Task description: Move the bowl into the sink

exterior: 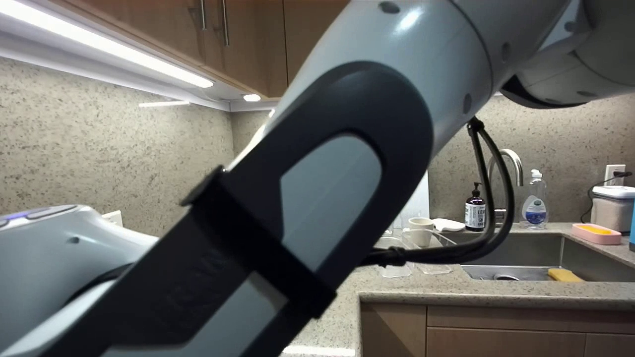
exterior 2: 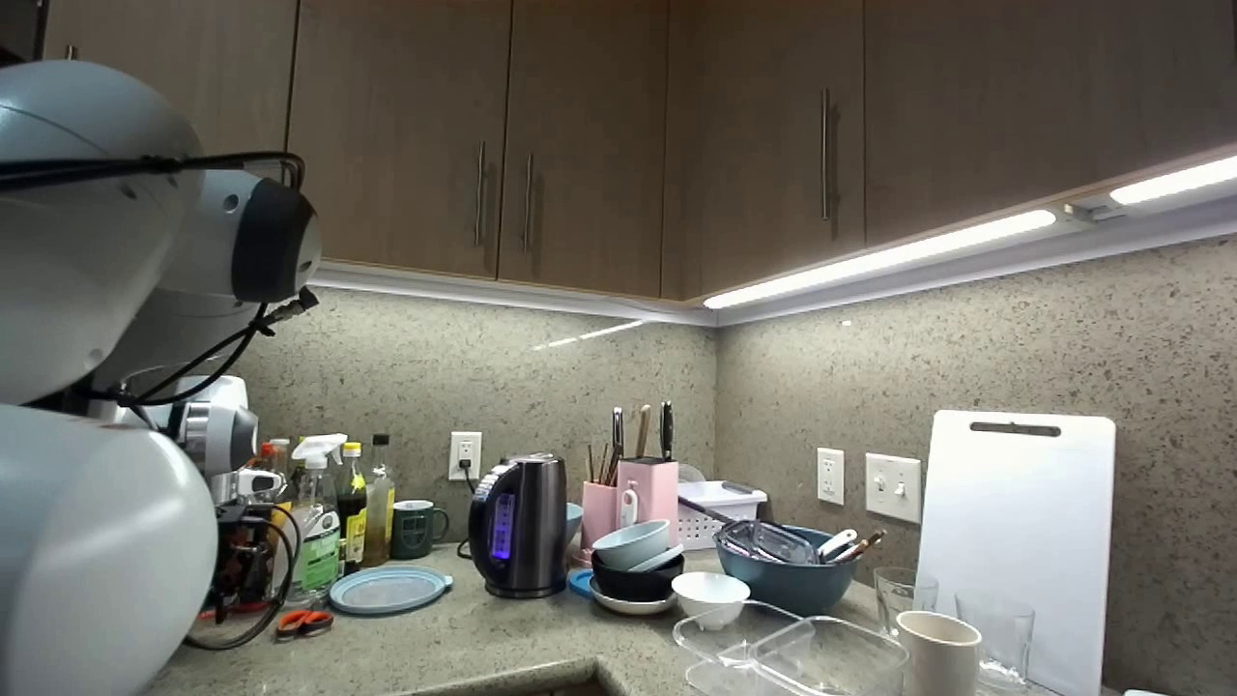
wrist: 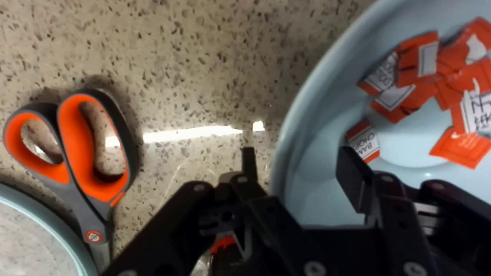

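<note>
The gripper (wrist: pixel 300 168) gapes wide, holding nothing — the pale-blue bowl (wrist: pixel 322 132) of red sachets (wrist: pixel 445 73) sits on the speckled countertop (wrist: pixel 191 57), its rim between the fingers (wrist: pixel 355 180) — so closing should pinch it.

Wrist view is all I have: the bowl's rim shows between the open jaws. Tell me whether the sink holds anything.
Observer: Yes, the sink holds what looks like a yellow sponge.
Operator: Identify the pale blue rim at my lower left.
Observer: It belongs to a flat, round lid with a tab.
Operator: Report any appliance near it.
Observer: A dark kettle stands to the lid's right in an exterior view.
</note>
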### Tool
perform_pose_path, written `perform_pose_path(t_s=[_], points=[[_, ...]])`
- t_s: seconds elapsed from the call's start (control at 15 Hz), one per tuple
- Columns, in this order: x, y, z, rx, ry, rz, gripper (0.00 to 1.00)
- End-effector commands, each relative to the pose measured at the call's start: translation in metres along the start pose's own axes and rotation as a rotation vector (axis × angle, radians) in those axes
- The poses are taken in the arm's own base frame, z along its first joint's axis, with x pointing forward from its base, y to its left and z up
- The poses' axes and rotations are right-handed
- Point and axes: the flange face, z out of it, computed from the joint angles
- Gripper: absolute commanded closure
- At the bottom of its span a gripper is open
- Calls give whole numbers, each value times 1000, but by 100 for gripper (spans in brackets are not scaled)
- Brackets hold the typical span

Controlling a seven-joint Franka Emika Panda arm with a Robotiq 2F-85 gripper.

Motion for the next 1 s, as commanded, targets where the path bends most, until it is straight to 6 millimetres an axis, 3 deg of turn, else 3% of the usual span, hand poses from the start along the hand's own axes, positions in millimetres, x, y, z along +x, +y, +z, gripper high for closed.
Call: perform_pose_path(t_s=[0.0, 0.2, 0.4, 0.53, 0.93], points=[[11, 4, -7, -65, -8, -1, 73], [12, 4, -31, -115, -33, 12, 90], [14, 2, -50, -145, -49, 26, 99], [15, 2, -61, -151, -64, 45, 95], [12, 3, -74, -155, -142, 88, 96]])
